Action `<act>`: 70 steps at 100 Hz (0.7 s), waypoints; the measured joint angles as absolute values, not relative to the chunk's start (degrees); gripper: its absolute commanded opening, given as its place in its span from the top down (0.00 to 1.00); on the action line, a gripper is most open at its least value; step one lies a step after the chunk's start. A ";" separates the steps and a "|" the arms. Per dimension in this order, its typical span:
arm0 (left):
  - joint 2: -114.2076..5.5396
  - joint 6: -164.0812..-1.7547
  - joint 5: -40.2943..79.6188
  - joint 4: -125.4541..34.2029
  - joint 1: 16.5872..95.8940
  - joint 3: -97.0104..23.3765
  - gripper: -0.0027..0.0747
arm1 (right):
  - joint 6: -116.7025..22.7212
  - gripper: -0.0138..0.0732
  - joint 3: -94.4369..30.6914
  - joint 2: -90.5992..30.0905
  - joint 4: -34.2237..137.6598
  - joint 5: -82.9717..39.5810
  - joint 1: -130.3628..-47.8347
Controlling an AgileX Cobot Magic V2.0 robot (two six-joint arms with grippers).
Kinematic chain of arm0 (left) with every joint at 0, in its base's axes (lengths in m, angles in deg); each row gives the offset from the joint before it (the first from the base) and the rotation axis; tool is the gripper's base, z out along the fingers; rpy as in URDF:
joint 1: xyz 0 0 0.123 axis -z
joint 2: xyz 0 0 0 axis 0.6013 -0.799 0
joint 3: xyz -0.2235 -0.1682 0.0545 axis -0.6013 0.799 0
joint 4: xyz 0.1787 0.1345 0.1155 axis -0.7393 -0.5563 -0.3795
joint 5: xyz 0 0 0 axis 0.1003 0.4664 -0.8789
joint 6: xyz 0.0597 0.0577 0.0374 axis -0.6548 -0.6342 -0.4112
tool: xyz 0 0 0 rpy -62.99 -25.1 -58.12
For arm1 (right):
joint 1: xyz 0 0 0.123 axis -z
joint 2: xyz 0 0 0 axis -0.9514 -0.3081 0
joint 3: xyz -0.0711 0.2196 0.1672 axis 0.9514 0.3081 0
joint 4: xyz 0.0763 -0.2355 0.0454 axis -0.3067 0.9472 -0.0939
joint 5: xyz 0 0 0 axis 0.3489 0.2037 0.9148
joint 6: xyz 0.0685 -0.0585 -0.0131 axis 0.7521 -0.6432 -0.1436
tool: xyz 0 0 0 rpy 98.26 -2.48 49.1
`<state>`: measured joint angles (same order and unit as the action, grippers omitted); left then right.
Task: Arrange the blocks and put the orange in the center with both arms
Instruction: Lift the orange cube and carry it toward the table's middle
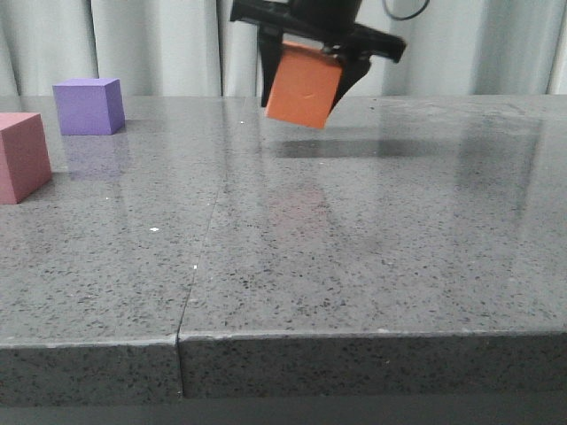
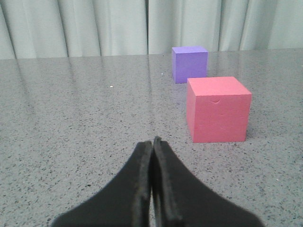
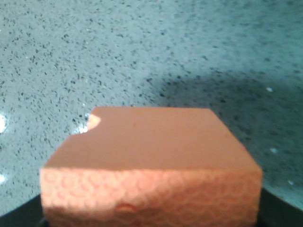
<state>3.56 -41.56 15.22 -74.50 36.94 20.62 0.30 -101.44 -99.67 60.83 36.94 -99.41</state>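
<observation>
Front view: right gripper [image 1: 306, 84] clamps the orange cube [image 1: 304, 86] aloft; left gripper [image 2: 152, 144] closed, empty; next, lower it centrally.

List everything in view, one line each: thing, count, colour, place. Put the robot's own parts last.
orange cube: 1, orange, held tilted above the table, toward the back near the middle, with a chipped corner seen in the right wrist view
purple cube: 1, purple, on the table at back left
pink-red cube: 1, pink-red, on the table at the left edge of the front view, nearer than the purple cube and apart from it
table: 1, grey speckled stone, with a seam running front to back left of centre
curtain: 1, pale grey-white, behind the table
right gripper: 1, black, raised above the table, fingers shut on the orange cube
left gripper: 1, black, low over the table, fingers shut on nothing
</observation>
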 measured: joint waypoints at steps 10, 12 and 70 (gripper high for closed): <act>3.56 -41.56 15.22 -74.50 36.96 20.62 0.99 | 0.64 0.51 -102.36 -101.36 60.37 36.94 -99.52; 3.56 -41.56 15.22 -74.50 36.94 20.62 0.99 | 0.64 0.51 -102.48 -101.59 60.26 36.94 -99.52; 3.56 -41.56 15.22 -74.50 36.96 20.62 0.99 | -2.41 0.15 -102.64 -102.97 58.15 36.94 -99.52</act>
